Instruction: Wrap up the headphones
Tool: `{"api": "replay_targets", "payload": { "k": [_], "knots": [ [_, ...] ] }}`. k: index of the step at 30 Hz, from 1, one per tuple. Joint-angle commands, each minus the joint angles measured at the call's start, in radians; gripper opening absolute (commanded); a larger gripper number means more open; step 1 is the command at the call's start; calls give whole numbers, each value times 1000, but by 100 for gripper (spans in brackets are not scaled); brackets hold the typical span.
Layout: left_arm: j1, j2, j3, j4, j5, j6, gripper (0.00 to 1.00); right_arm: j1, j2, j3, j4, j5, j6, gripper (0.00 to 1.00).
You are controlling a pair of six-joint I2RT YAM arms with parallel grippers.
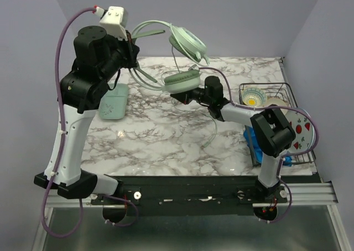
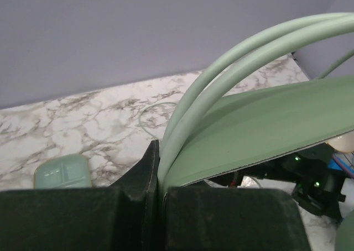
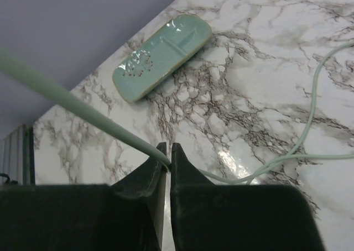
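**Asker:** Where are the headphones?

**Describer:** The headphones [image 1: 187, 40] hang in the air above the far middle of the table [image 1: 166, 146], clear of its marble top. The left pincer [image 2: 159, 168] is clamped tight on the headband [image 2: 221, 63]. The arch runs from that pincer out to the right, and both ear cups sit at its right end, one above the other.

**Asker:** And the other pincer?

**Describer:** The right pincer [image 3: 168, 154] sits just beneath the lower ear cup [image 1: 181, 80]. Its jaws are almost together, and the thin cable [image 3: 310, 113] is pinched in the narrow gap.

**Asker:** Which way does the cable run from there?

**Describer:** One side rises toward the ear cup. The other side drops to the table and trails off in a loose curve to the pincer's right.

**Asker:** So what does the wrapping turn on?

**Describer:** Probably that slack. The free length lies below the headphones and nearest the right arm. That arm looks best placed to carry it around, with the left arm as anchor. A flat mint divided dish lies well apart, on the left.
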Motion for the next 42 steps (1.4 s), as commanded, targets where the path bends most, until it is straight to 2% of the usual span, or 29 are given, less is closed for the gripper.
{"api": "replay_targets", "payload": {
  "k": [1, 3, 6, 11, 13, 19, 25, 26, 29, 30, 32, 33, 34, 37, 42],
  "knots": [
    [174, 40, 41, 84, 84, -191, 0, 27, 32, 32, 6, 13, 4, 9],
    [229, 78, 49, 104, 116, -245, 0, 49, 28, 41, -37, 19, -30, 6],
    [257, 130, 45, 145, 86, -287, 0, 104, 20, 82, -135, 51, -88, 1],
    [315, 216, 50, 217, -94, -273, 0, 224, -30, 126, -324, 120, -227, 1],
    [326, 250, 39, 274, -202, -218, 0, 269, -78, 109, -395, 143, -287, 1],
    [355, 339, -7, 427, -386, -45, 0, 303, -230, 10, -461, 166, -278, 1],
    [351, 388, -91, 549, -451, 78, 0, 345, -297, 84, -657, 194, -346, 1],
    [348, 391, -106, 558, -457, 137, 0, 345, -320, 95, -689, 200, -375, 1],
    [316, 376, -216, 656, -457, 273, 0, 342, -374, 144, -789, 312, -405, 1],
    [303, 351, -302, 735, -465, 382, 0, 343, -380, 167, -860, 395, -421, 1],
    [253, 322, -396, 815, -471, 501, 0, 340, -382, 217, -947, 495, -473, 1],
    [234, 288, -490, 861, -474, 622, 0, 337, -362, 286, -1035, 599, -490, 1],
    [211, 270, -537, 927, -470, 667, 0, 327, -351, 317, -1076, 644, -519, 1],
    [133, 196, -694, 987, -436, 809, 0, 288, -313, 417, -1171, 749, -556, 1],
    [20, 109, -855, 968, -393, 922, 0, 218, -302, 483, -1186, 830, -617, 1]
  ]
}}
